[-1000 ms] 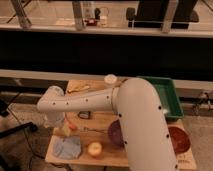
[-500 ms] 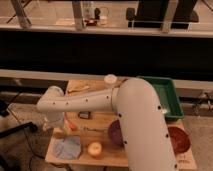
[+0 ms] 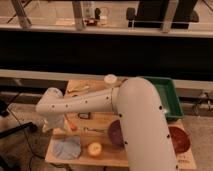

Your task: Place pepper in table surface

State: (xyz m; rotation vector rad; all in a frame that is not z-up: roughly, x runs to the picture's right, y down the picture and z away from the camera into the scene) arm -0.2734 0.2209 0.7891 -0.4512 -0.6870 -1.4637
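Tabletop of light tan grained wood, rectangular, fills the lower middle of the camera view. A big white jointed robot arm bends across it from lower right toward its left edge. The landmark is the round dark purple bowl, half hidden behind the arm.

Left of the bowl is the small slim orange-red pepper — slanted, seen against the wood near the tabletop's left edge. The pincer hangs at the arm's end, further left of the bowl and just beside the pepper. It is apart, not clamped on the pepper.

Below-left of the bowl sit a round yellow fruit and, beyond it, a crumpled grey-blue cloth. A small flat black object lies up-left of the bowl. Right of the bowl, past the arm, is a dark red round dish. Up-right of the bowl is a green rectangular tray.
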